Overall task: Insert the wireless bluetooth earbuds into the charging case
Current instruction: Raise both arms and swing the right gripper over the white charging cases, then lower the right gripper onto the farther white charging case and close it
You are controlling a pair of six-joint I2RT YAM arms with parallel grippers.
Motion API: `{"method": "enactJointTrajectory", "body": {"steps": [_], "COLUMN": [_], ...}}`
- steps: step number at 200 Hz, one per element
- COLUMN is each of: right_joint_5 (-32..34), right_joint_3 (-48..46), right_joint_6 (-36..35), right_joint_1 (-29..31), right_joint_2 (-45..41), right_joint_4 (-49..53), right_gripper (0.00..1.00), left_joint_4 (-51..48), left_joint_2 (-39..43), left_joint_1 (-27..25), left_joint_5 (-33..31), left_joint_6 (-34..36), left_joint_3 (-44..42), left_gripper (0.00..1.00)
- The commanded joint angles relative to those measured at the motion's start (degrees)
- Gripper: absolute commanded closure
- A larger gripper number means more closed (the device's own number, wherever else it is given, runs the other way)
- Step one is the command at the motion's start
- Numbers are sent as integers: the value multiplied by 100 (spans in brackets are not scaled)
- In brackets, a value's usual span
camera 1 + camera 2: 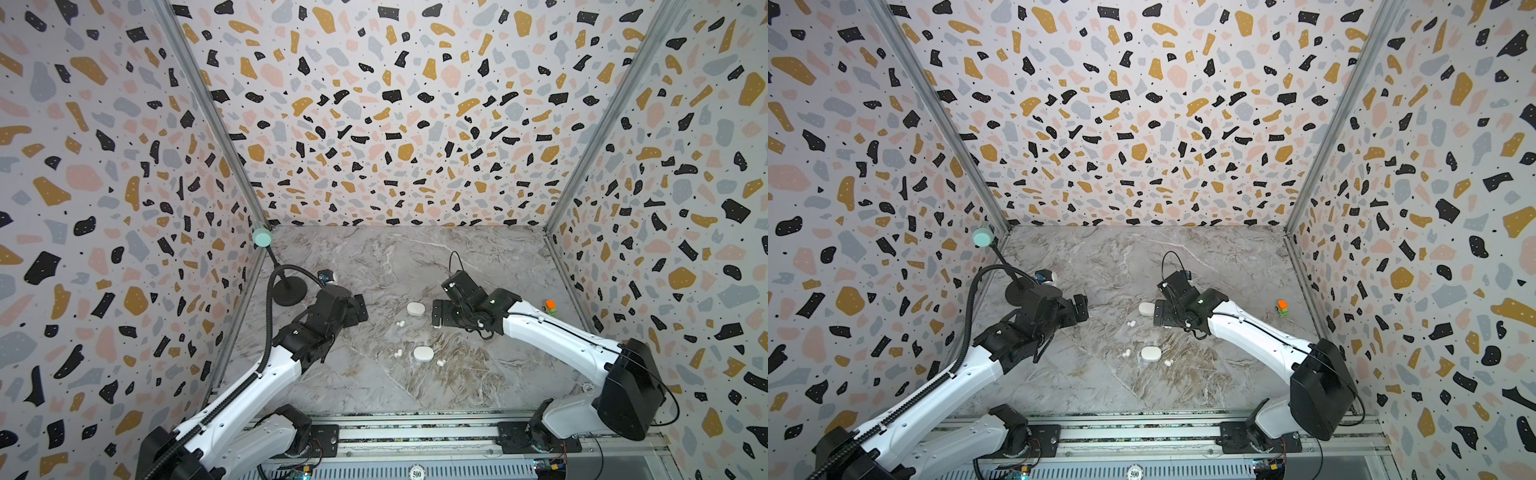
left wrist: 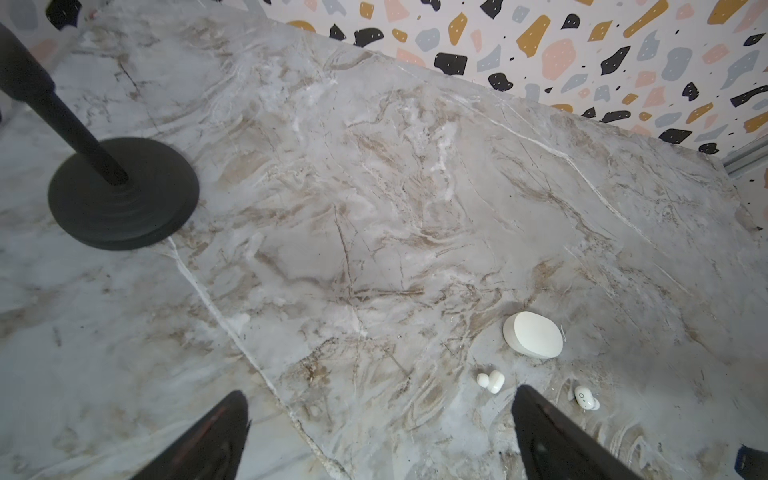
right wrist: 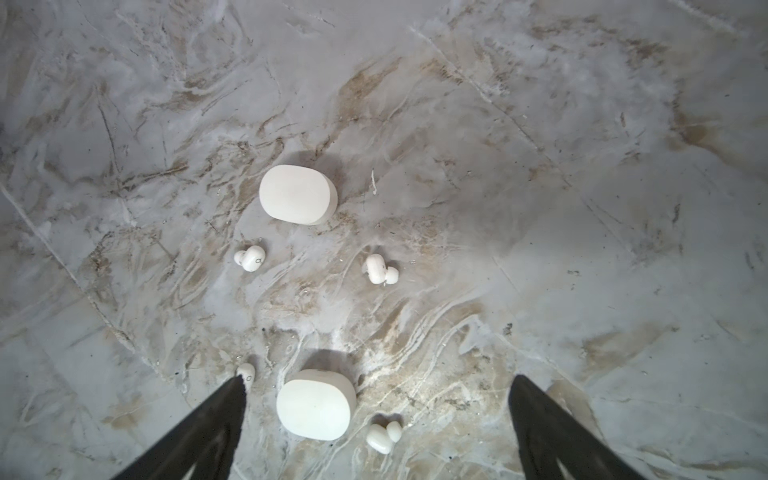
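On the marble worktop [image 1: 374, 395], about in the middle and somewhat toward the front edge, lies the near charging case [image 1: 423, 354], white, oval and closed. Just beside it toward the left edge is the front-left earbud [image 1: 397, 353], and toward the right edge the front-right earbud [image 1: 441, 363]; both are apart from the case. Further back lies the far charging case [image 1: 415, 308], closed too, with the back-left earbud [image 1: 400, 323] near it and the back-right earbud [image 2: 587, 397] on the worktop, well below the fingers of the right gripper [image 1: 437, 316]. All four earbuds lie outside the cases. The right gripper is raised above the worktop near the far charging case, with its fingers spread wide, and it grips nothing. The left gripper [image 1: 360, 309], toward the left edge and apart from this case, is wide open as well and empty. Behind it, at the left edge, stands a black stand [image 1: 289, 293]; close to the right edge is a small orange and green toy [image 1: 550, 306].
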State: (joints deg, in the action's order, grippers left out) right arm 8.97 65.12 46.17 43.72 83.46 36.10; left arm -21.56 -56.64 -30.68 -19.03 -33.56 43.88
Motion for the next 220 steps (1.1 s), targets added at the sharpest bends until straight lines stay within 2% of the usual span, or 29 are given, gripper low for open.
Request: {"method": "enactJointTrajectory", "body": {"steps": [1,26,52,96,156,180,220], "right_joint_5": [-18,-17,-25,-288,-429,-511,-536], "right_joint_3": [537,1151,1851,2771,4572,4848,4737], "right_joint_6": [247,471,538,768,656,613,613], "right_joint_1": [40,53,59,66,66,66,48], "right_joint_2": [279,802,1362,2340,3954,4279,4375], "right_joint_4": [492,729,955,1181,2204,2303,2113], "right_gripper": [1,1,1,1,1,0,2], "left_joint_4": [-97,627,572,557,487,497,501], "left_joint_2": [304,923,1159,1080,983,965,916], "left_joint_1": [-17,-17,-55,-193,-219,-228,-228], "left_joint_5": [-407,-310,-412,-523,-428,-379,-346], "left_joint_6": [302,234,368,447,471,482,508], "left_joint_3": [-117,-773,-806,-769,-690,-685,-664], "left_gripper": [0,0,0,0,0,0,0]}}
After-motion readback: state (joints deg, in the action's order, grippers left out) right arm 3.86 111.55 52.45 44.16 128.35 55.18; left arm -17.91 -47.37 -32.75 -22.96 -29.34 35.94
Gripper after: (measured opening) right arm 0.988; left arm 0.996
